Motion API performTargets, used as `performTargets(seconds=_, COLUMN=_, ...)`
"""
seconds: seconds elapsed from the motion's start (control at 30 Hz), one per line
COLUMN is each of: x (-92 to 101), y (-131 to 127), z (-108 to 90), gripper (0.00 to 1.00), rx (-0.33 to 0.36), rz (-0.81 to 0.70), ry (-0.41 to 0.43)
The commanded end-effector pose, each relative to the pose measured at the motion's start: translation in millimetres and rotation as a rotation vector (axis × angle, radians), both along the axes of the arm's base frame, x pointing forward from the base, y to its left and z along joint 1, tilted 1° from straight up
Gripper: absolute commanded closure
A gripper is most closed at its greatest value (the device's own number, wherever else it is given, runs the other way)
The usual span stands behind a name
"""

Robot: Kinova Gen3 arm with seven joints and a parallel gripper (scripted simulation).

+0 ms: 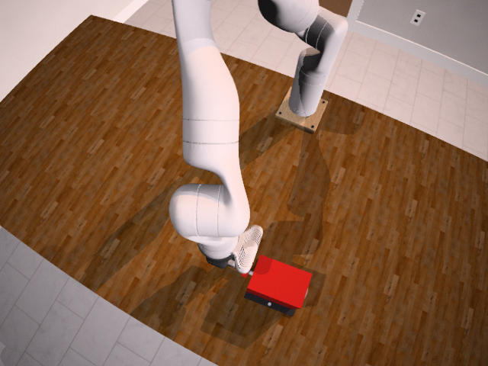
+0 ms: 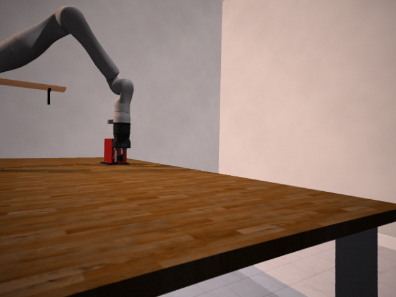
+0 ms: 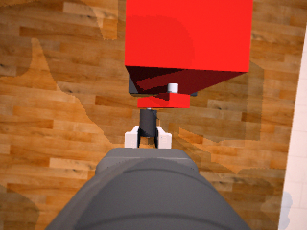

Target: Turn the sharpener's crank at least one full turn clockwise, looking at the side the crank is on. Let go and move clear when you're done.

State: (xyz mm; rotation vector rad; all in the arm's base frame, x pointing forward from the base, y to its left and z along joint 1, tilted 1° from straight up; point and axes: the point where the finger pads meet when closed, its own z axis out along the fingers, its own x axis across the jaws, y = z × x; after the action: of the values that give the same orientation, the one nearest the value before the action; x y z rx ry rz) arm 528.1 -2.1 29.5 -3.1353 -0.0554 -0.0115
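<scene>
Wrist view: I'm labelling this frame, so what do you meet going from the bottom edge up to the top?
Hand, shut on the dark crank handle → red crank arm → white shaft → red sharpener body.

No readable text, label, brand, number or sign appears in any of the 3 views; the red sharpener (image 1: pixel 279 284) shows plain, unmarked faces from above and from the wrist camera; the white arm (image 1: pixel 208 118) carries no lettering or logo; the wooden table (image 2: pixel 223 204) shows only plank grain; the walls are blank apart from a small white wall outlet (image 1: pixel 416 17) with 2 dark slots and no writing that can be made out.
</scene>
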Motion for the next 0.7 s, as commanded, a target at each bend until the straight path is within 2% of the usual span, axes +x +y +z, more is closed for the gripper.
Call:
performTargets(seconds=0.0, x=-8.5, y=-1, z=3.1, gripper=1.00, rx=-0.001, rz=-0.003, ry=0.001)
performTargets(seconds=0.43, x=-26.4, y=-2, z=26.1, gripper=1.00, rx=-0.001, rz=-0.003, ry=0.001)
performTargets(seconds=0.67, x=-26.1, y=-3, z=39.7, gripper=1.00, rx=0.000, rz=-0.007, ry=-0.004)
